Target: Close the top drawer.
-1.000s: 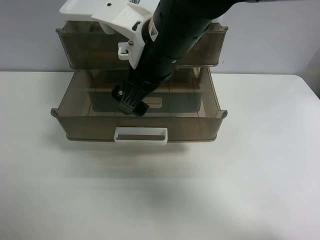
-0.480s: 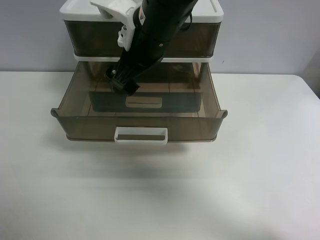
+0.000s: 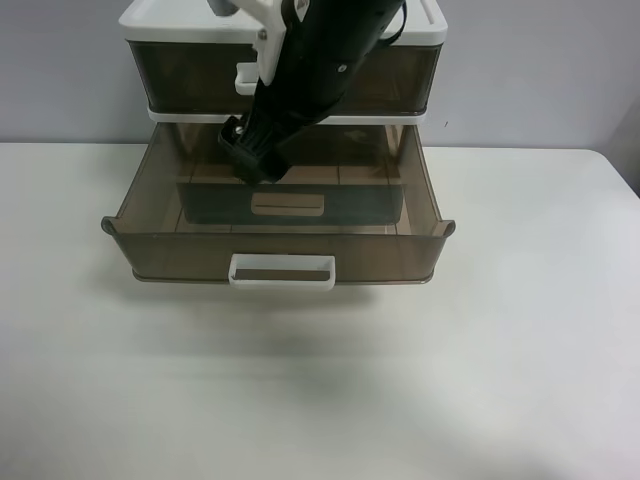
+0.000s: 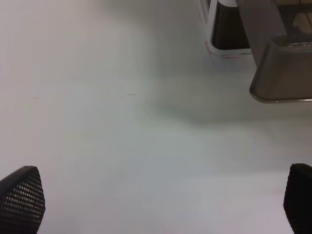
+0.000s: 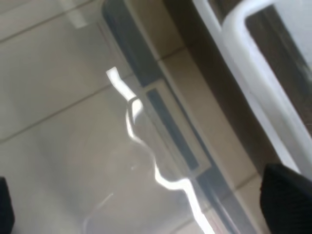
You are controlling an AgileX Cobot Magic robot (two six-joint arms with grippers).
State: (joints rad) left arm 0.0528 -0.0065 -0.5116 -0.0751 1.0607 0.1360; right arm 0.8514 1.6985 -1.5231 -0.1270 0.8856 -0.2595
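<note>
While the top drawer (image 3: 410,80) sits shut, the right hand (image 3: 255,160) hovers before it.

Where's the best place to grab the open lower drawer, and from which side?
Grip the white loop handle at the middle of the front wall of the open lower drawer, coming from the front. Its bar stands clear of the wall, leaving a gap for a finger; the smooth walls likely offer no better hold.
</note>
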